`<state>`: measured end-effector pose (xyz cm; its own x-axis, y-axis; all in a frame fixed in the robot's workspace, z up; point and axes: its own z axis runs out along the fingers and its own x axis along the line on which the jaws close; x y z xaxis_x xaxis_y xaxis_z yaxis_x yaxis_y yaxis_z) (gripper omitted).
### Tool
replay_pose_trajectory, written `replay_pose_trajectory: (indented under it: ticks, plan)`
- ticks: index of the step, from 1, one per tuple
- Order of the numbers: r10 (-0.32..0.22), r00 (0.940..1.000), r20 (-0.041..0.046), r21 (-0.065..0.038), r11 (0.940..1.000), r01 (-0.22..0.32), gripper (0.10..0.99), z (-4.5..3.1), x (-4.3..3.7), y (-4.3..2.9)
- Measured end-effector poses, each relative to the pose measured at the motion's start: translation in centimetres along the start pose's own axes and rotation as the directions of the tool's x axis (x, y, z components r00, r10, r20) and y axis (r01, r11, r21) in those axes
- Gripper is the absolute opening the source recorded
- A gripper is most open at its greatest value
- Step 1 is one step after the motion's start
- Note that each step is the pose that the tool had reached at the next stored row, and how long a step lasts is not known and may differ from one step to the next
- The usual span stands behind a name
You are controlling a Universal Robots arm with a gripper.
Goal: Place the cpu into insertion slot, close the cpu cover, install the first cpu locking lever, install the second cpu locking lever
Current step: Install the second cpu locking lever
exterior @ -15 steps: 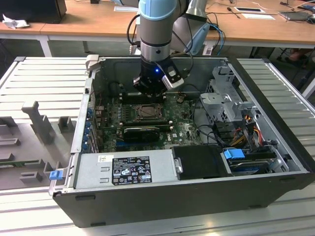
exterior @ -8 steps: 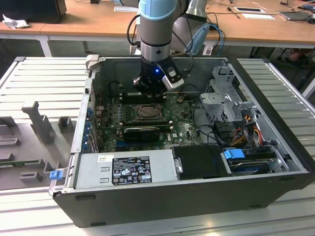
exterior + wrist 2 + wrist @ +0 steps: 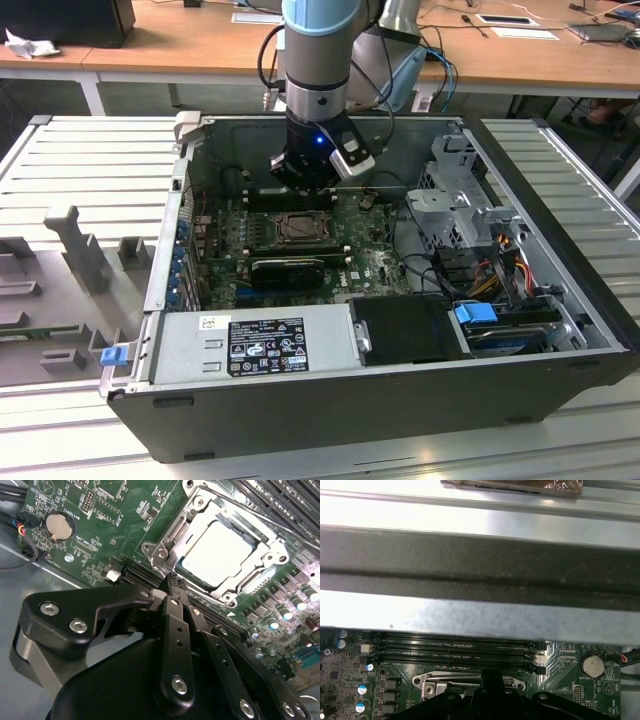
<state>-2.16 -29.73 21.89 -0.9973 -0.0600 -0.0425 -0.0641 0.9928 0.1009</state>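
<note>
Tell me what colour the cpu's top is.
Pale silvery white; the cpu shows best in the second wrist view.

Surroundings, exterior view. The work surface is a pale grey bench (image 3: 90, 150) of ribbed metal slats, running across the frame from left to right edge. At the left of the frame a grey moulded fixture tray (image 3: 60, 290) with upright blocks rests on it. Along the top of the frame stands a wooden desk (image 3: 200, 40) with a white leg (image 3: 92, 95) at upper left. On the desk: a black box (image 3: 75, 20) and crumpled white paper (image 3: 28, 44) at upper left, white sheets (image 3: 525, 32) at upper right. Lighting is even and diffuse; no hard shadows.
</note>
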Motion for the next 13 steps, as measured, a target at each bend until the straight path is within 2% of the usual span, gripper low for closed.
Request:
replay_pose_trajectory:
  ticks: [13]
  plan:
    - [0.0, 1.0, 0.0, 0.0, 1.0, 0.0, 0.106, -0.03, 0.01, -0.41]
